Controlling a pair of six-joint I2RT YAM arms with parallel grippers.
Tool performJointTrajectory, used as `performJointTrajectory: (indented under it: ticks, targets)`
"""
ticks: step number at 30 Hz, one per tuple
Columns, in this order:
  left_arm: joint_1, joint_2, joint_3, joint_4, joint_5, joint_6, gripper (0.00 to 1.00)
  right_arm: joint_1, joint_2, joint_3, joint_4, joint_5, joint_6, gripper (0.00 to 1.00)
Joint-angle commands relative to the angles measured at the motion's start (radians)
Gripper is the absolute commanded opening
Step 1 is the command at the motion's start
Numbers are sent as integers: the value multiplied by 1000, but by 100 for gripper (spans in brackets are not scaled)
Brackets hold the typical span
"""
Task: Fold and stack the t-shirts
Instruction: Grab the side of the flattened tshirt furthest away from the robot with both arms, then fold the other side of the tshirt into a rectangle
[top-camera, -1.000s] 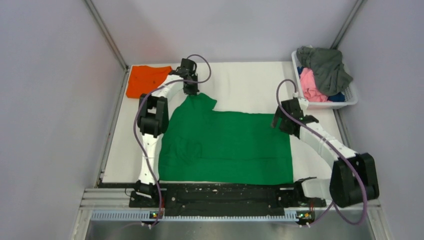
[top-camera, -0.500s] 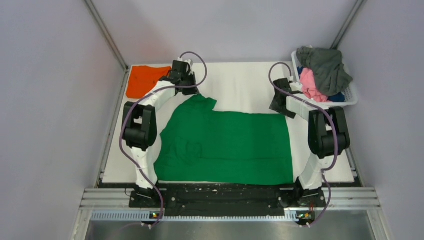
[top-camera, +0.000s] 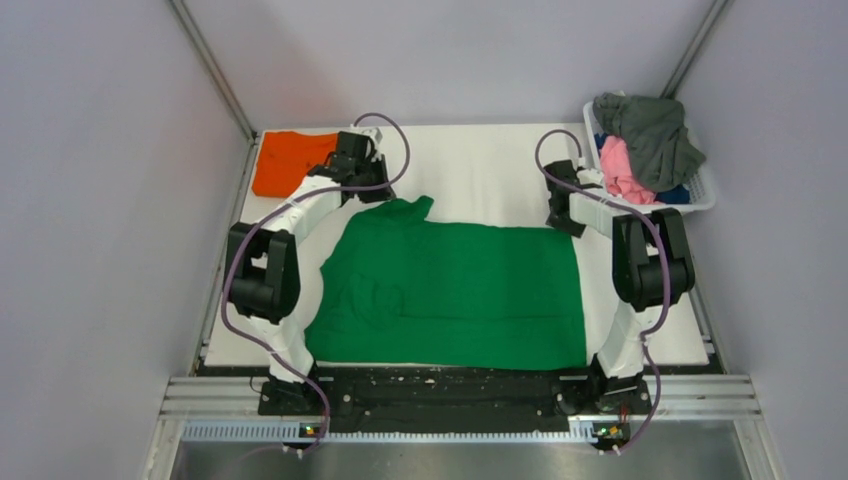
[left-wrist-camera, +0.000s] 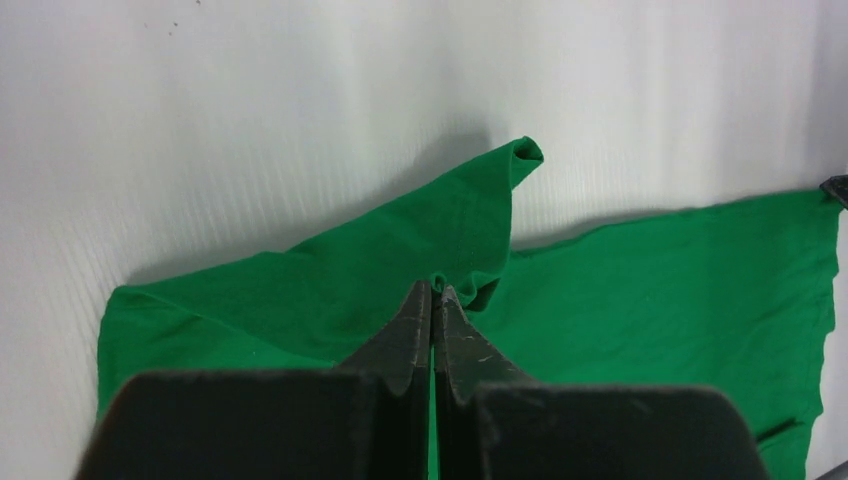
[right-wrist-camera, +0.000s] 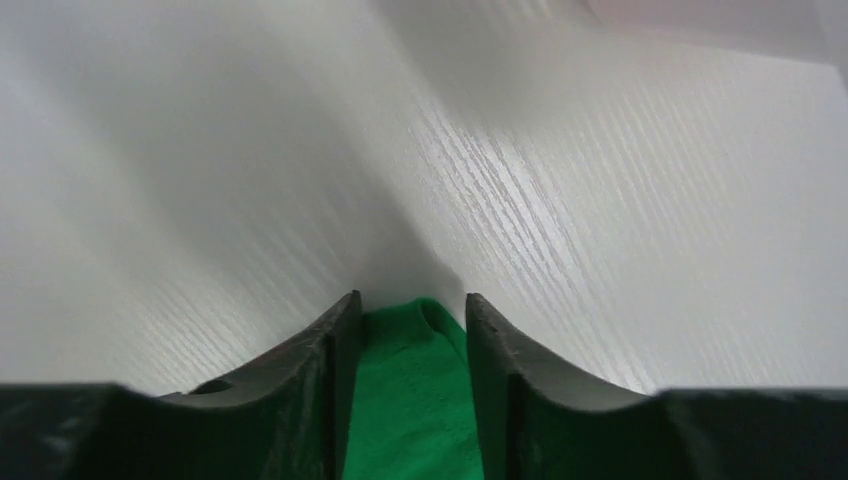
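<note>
A bright green t-shirt (top-camera: 460, 290) lies spread flat across the middle of the white table. My left gripper (top-camera: 385, 195) is at its far left sleeve and is shut on a small pinch of green cloth (left-wrist-camera: 433, 288). The sleeve (left-wrist-camera: 480, 200) rises to a point just beyond the fingers. My right gripper (top-camera: 560, 222) stands over the shirt's far right corner. Its jaws are still parted, with that green corner (right-wrist-camera: 415, 400) lying between the fingertips (right-wrist-camera: 408, 297). An orange t-shirt (top-camera: 290, 160) lies folded at the far left corner.
A white plastic basket (top-camera: 650, 210) at the far right holds a grey tee (top-camera: 655, 130), a pink one (top-camera: 620, 170) and a blue one (top-camera: 675, 193). Bare white table (top-camera: 490, 160) stretches beyond the green shirt. Grey walls close in both sides.
The right arm swung from the shirt's right edge to its far right corner, and its jaws narrowed around the cloth. The left gripper rose, still shut on the sleeve.
</note>
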Motion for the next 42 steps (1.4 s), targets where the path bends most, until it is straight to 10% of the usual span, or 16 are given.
performJointTrajectory:
  ticks: [1,9,42]
  targets:
    - [-5,-96,-43,46,17,-4,0,-5,-39,-33,16,40,8,39]
    - [-8,-152,-103,55,24,-14,0,-4,-48,-40,104,15,31,0]
    - [-33,-1015,-603,-225,-120,-258,0,73,-693,-385,68,-2,-76,0]
